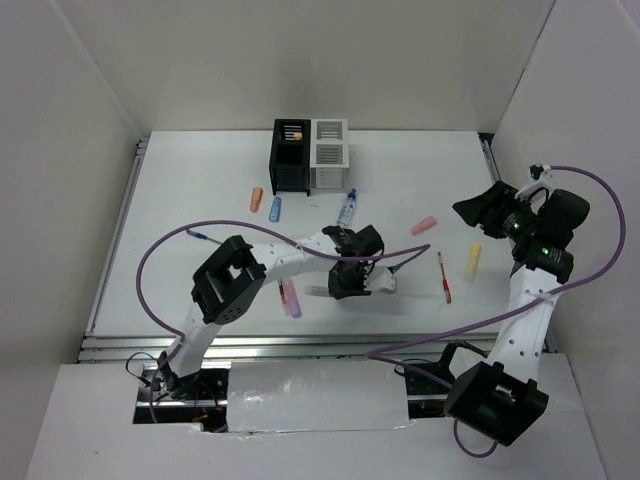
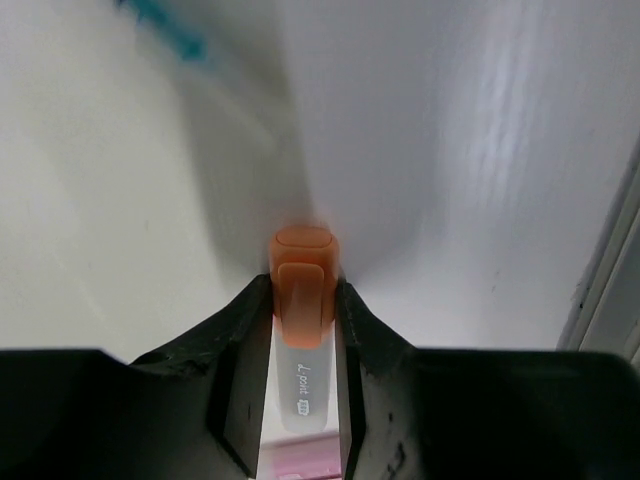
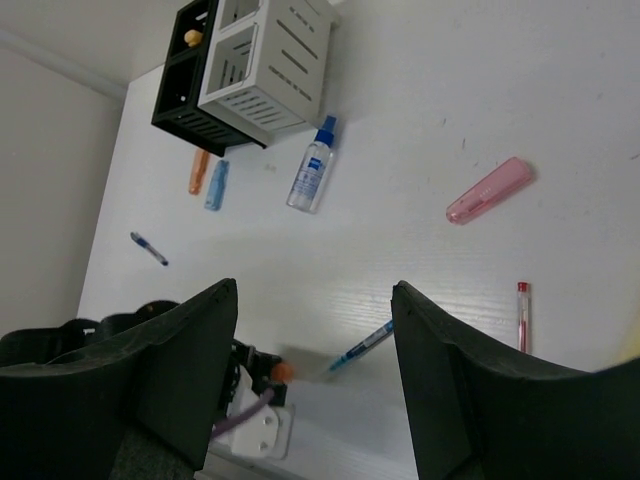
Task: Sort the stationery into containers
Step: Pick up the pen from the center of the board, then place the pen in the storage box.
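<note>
My left gripper is low over the table near the front edge, shut on a marker with an orange cap and a frosted white body; both fingers press its sides. Its orange cap also shows in the right wrist view. My right gripper hangs open and empty high at the right. The black container and the white container stand joined at the back. A yellow-tipped item shows inside the black one.
Loose on the table lie an orange marker, a blue marker, a clear blue-capped tube, a pink marker, a yellow marker, two red pens, a pink-purple marker and two blue pens.
</note>
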`<state>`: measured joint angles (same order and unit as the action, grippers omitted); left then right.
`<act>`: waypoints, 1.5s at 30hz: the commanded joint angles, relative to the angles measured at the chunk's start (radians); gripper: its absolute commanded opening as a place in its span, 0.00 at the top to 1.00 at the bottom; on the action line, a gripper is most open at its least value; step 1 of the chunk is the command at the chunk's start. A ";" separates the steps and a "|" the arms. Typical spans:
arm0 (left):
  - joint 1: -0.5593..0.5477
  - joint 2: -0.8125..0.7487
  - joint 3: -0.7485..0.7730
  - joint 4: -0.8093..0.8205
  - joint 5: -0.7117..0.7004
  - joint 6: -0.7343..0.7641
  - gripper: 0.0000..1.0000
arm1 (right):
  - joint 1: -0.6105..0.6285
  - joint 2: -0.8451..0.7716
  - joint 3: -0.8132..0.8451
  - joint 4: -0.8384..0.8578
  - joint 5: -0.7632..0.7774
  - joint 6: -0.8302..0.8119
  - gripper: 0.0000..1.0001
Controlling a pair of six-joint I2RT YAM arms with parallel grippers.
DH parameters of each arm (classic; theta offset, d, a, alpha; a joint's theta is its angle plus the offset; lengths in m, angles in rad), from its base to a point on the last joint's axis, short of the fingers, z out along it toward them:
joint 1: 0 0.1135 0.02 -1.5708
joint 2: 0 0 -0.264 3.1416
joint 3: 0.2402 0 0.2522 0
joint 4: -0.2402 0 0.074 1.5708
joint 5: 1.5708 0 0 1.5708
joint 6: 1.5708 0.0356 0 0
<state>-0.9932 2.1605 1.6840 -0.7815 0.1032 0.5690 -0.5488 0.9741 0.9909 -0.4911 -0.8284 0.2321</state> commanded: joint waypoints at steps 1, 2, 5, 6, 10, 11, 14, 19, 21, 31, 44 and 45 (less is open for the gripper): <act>0.080 -0.100 -0.061 0.002 0.053 -0.093 0.99 | -0.007 -0.031 0.026 0.066 -0.046 0.048 0.30; 0.112 -0.155 -0.072 0.036 0.061 -0.110 1.00 | -0.008 -0.031 0.026 0.074 -0.049 0.077 0.30; 0.186 -0.240 -0.086 0.074 0.076 -0.162 1.00 | -0.016 -0.051 0.000 0.153 -0.067 0.151 0.29; 0.209 -0.255 -0.073 0.074 0.084 -0.176 1.00 | -0.016 -0.049 -0.003 0.184 -0.077 0.162 0.29; 0.387 -0.292 0.079 0.042 0.261 -0.269 1.00 | -0.016 -0.020 -0.005 0.224 -0.086 0.217 0.29; 0.421 -0.300 0.098 0.097 0.294 -0.312 1.00 | -0.016 -0.009 -0.003 0.214 -0.081 0.214 0.29; 0.566 -0.341 0.117 0.273 0.355 -0.501 1.00 | -0.016 0.014 -0.001 0.210 -0.069 0.196 0.29; 0.715 -0.350 -0.012 0.894 0.342 -0.685 1.00 | -0.016 0.043 -0.015 0.233 -0.041 0.194 0.29; 0.755 -0.317 -0.081 1.192 0.322 -0.748 1.00 | -0.016 0.055 -0.014 0.238 -0.041 0.193 0.29; 0.826 0.021 0.157 1.562 0.335 -0.966 1.00 | 0.018 0.123 0.006 0.246 -0.011 0.156 0.29; 0.821 0.177 0.287 1.659 0.253 -0.874 0.98 | 0.101 0.181 0.003 0.278 0.023 0.136 0.28; 0.820 0.188 0.301 1.654 0.251 -0.870 0.98 | 0.105 0.184 0.002 0.279 0.025 0.136 0.28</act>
<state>-0.1688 2.3180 1.9179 0.7486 0.3779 -0.3393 -0.4606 1.1496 0.9848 -0.2779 -0.8192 0.3840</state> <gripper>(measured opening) 0.384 0.717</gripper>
